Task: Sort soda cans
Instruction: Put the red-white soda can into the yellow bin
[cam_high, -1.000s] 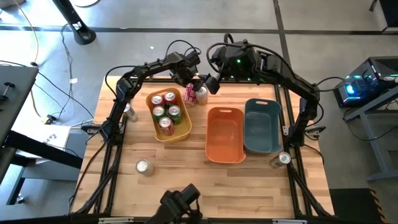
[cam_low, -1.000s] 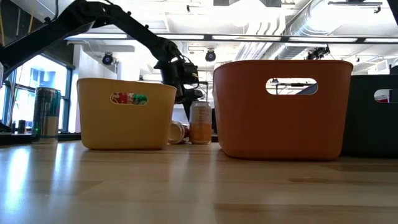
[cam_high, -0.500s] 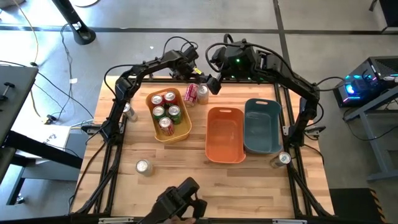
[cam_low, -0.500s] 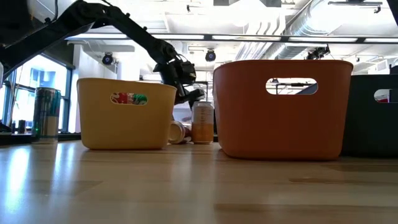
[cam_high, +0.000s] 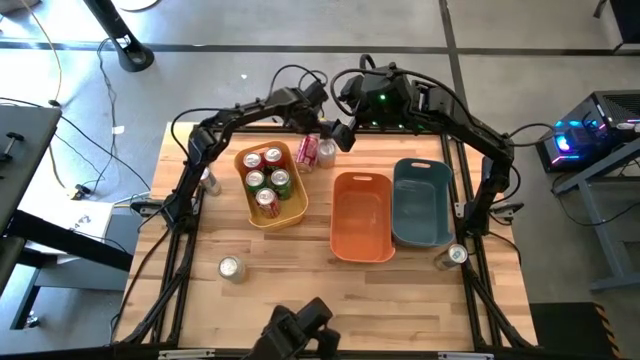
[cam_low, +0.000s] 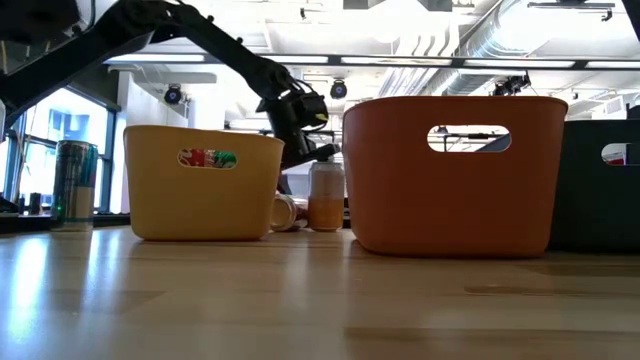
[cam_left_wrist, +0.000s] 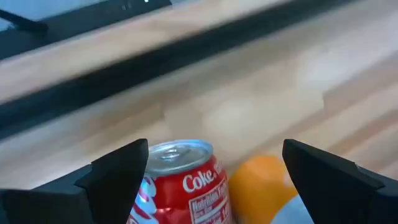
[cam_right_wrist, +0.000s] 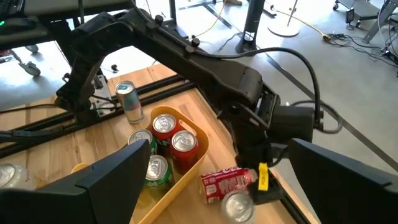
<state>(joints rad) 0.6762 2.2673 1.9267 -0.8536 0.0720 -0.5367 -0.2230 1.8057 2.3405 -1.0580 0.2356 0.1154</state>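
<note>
left gripper (cam_high: 318, 113) hung jaws spread over a tipped Coke can (cam_high: 307, 151) near the table's (cam_high: 300, 280) far edge, right gripper (cam_high: 337, 133) also released

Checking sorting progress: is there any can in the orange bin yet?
No, in the high view the orange bin shows only its bare floor.
</note>
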